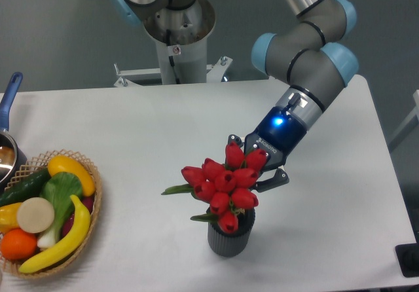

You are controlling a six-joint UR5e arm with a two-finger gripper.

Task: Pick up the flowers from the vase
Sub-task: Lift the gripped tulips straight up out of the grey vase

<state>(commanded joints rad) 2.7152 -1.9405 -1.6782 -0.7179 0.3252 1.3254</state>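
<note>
"Where are the flowers?"

"The red tulips [222, 187] are a bit right of the middle, low in the frame. Their stems are down inside the vase [230, 237]. My gripper [258, 167] reaches in from the right, one finger on each side of the bunch. I can't tell if it's squeezing."

"What could go wrong?"

"The buds are smooth and round, so they could slip. The ribbed grey vase is small, and might tip if the stems catch."
</note>
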